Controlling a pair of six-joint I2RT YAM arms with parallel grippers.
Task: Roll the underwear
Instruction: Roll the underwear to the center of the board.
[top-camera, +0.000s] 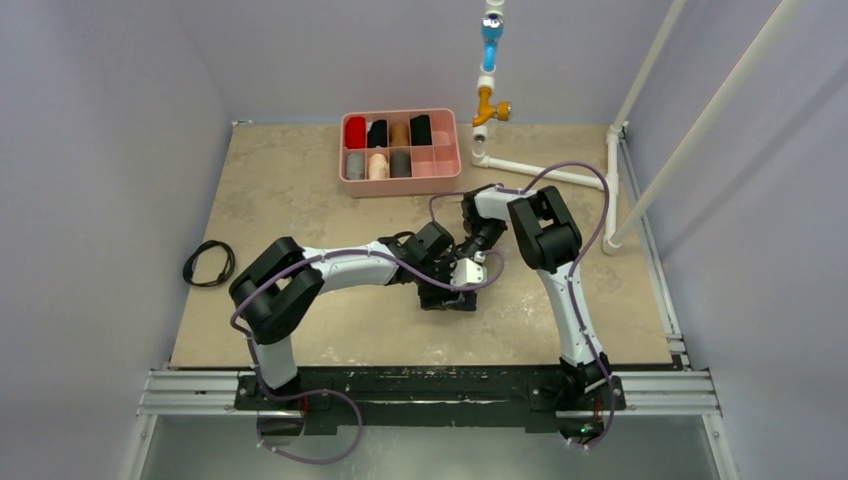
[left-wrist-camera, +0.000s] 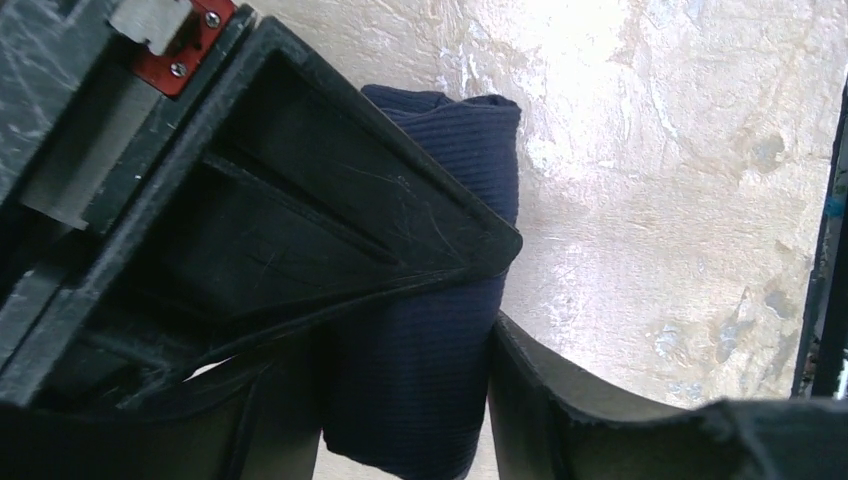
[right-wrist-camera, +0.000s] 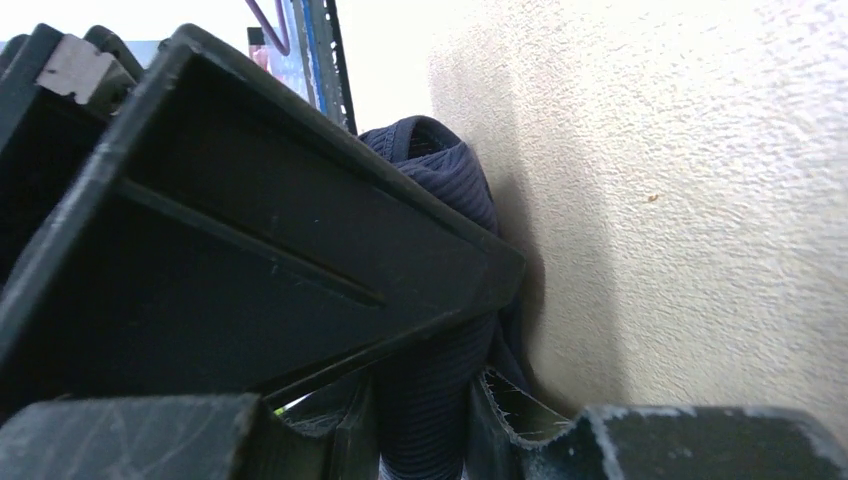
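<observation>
The left pincer (left-wrist-camera: 500, 290) and right pincer (right-wrist-camera: 495, 325) each pinch the navy underwear (left-wrist-camera: 470, 160); overhead, both pincers mostly cover it.

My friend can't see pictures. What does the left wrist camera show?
Dark navy-blue underwear, bunched into a thick fold, is held between the two black fingers of the left gripper. Behind it lies the pale, blotchy table.

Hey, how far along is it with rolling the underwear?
Done: the underwear is gathered into a compact navy bundle on the table. In hand: the left gripper and the right gripper both pinch it, apparently tightening the roll. Left: finishing the roll and releasing it; how neat it is can't be judged from here.
</observation>
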